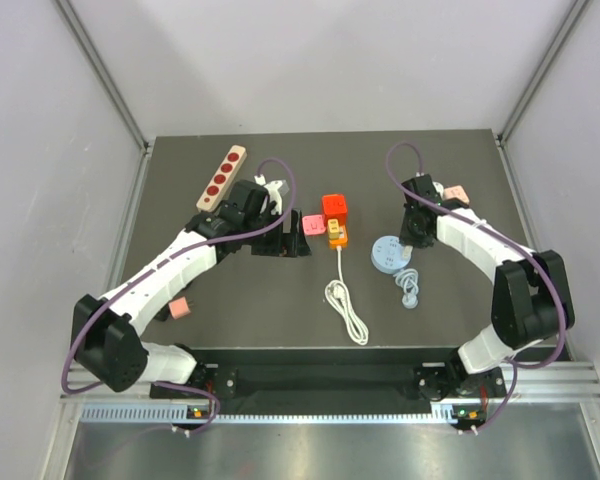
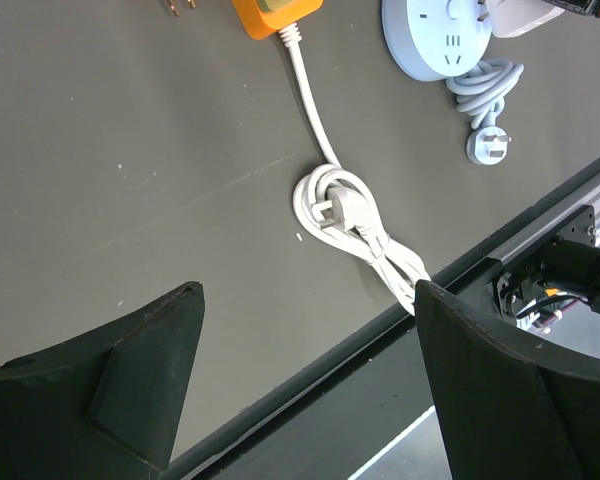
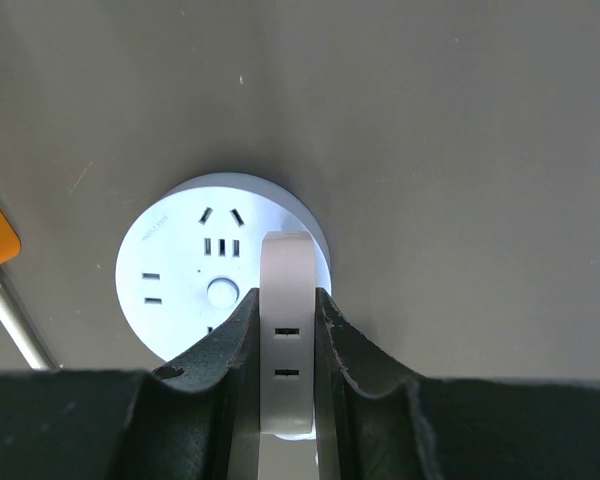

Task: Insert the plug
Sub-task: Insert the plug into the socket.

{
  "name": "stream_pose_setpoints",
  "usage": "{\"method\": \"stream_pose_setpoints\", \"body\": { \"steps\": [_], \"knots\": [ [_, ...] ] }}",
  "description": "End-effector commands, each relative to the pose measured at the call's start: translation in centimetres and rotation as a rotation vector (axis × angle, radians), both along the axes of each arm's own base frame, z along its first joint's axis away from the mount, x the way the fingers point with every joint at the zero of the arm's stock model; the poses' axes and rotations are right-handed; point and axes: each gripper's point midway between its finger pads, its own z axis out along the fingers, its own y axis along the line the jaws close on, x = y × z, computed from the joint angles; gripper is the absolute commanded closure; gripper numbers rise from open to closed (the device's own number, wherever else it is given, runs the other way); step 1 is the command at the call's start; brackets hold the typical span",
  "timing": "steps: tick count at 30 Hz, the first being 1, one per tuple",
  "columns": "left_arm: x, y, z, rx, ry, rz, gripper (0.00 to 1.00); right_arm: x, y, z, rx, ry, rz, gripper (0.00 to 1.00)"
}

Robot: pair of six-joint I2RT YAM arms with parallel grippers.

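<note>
The red plug (image 1: 334, 207) sits at the far end of the orange power strip (image 1: 336, 235), touching it; I cannot tell if it is seated. It is out of both wrist views. My left gripper (image 1: 285, 240) is left of the strip, open and empty (image 2: 308, 300); its view shows the strip's near end (image 2: 275, 12). My right gripper (image 1: 415, 232) is shut (image 3: 286, 300) on a white flat adapter (image 3: 285, 265), held just above the round pale-blue socket (image 3: 195, 280).
The strip's white cable (image 1: 347, 300) lies coiled toward the front edge (image 2: 355, 225). A pink block (image 1: 313, 226) lies between the left gripper and the strip. A wooden strip with red sockets (image 1: 221, 178), a pink adapter (image 1: 455, 193), a small pink plug (image 1: 180, 307) and a grey plug (image 1: 408, 285) lie around.
</note>
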Motion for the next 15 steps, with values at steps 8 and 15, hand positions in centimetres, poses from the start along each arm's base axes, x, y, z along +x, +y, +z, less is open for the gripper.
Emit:
{"method": "stream_pose_setpoints", "body": {
  "steps": [8,15],
  "knots": [
    [0.9,-0.5,0.7,-0.018,-0.038,-0.004,0.10,-6.8,-3.7,-5.5,-0.135,0.258,-0.049,1.00],
    [0.7,-0.8,0.7,-0.031,-0.027,-0.012,0.10,-8.5,-4.6,-7.0,-0.123,0.258,-0.074,1.00]
  ]
}}
